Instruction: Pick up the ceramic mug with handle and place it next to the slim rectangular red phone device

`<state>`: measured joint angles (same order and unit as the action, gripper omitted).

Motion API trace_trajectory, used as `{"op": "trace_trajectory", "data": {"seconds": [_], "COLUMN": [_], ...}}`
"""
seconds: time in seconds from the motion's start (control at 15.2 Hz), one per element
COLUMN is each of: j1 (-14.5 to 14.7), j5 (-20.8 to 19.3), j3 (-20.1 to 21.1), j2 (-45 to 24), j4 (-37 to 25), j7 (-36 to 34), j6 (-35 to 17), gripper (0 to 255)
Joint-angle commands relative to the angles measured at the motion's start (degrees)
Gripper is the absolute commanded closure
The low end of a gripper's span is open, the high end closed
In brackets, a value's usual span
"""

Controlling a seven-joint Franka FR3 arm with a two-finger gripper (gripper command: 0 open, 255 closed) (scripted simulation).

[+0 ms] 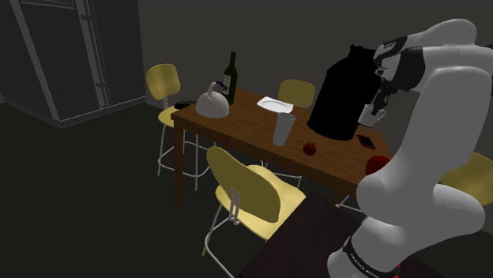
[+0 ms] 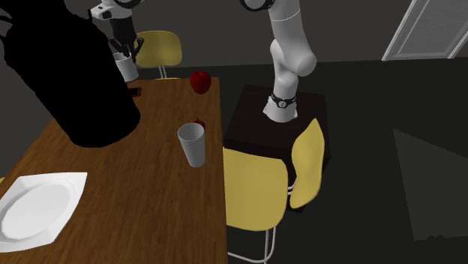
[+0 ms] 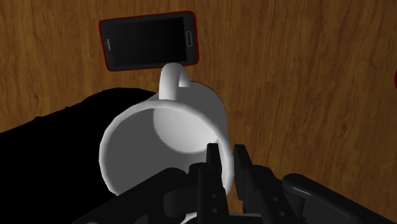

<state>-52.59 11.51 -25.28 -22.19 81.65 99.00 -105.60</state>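
A long wooden table [image 1: 241, 130] takes up the middle of the room, with yellow chairs [image 1: 245, 189] drawn up around it. The white arm [image 1: 419, 182] rises from its dark stand [image 2: 255, 120] at one end of the table and reaches over the tabletop. A big, featureless black shape [image 1: 344, 95] stands on the table close to the arm's hand. Further along the table are a white plate [image 2: 37, 206], a rounded grey kettle [image 1: 212, 103] and a dark bottle [image 1: 231, 77], upright just beside the kettle. A tall grey cup [image 2: 192, 144] stands upright near the middle of the table's long edge, with a small red apple [image 1: 310, 148] just beside it. A larger red round object [image 2: 199, 81] sits at the table's corner, nearest the stand. The white mug [image 3: 165, 137] hangs from the gripper [image 3: 228, 156] beside the black shape and appears lifted clear of the wood. The two black fingers are closed on the mug's rim wall, one inside the bowl and one outside, about a quarter turn round from the handle. The mug's mouth faces up toward the wrist camera. Its handle points toward the phone [image 3: 149, 41]. The phone is a slim rectangle with a dark screen and a red border, lying flat on the table. In the wrist view the tip of the handle overlaps the phone's near long edge. In the shoulder view the mug hangs just above the phone.
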Motion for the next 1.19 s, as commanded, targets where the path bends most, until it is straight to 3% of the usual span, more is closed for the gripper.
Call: {"op": "trace_trajectory", "data": {"seconds": [0.0, 0.33, 0.66, 1.12], "j1": [0.1, -0.4, -3.8, -3.2], "j5": [0.0, 0.0, 0.1, 0.1], "j3": [0.1, 0.0, -1.8, -1.6], "j2": [0.2, -0.1, 2.1, 2.4], "j4": [-1.6, -5.8, -2.7, 3.1], "j7": [-0.3, -0.5, 5.2, 5.5], "j6": [1.4, 5.2, 4.6, -0.9], "gripper": [255, 255, 255, 255]}}
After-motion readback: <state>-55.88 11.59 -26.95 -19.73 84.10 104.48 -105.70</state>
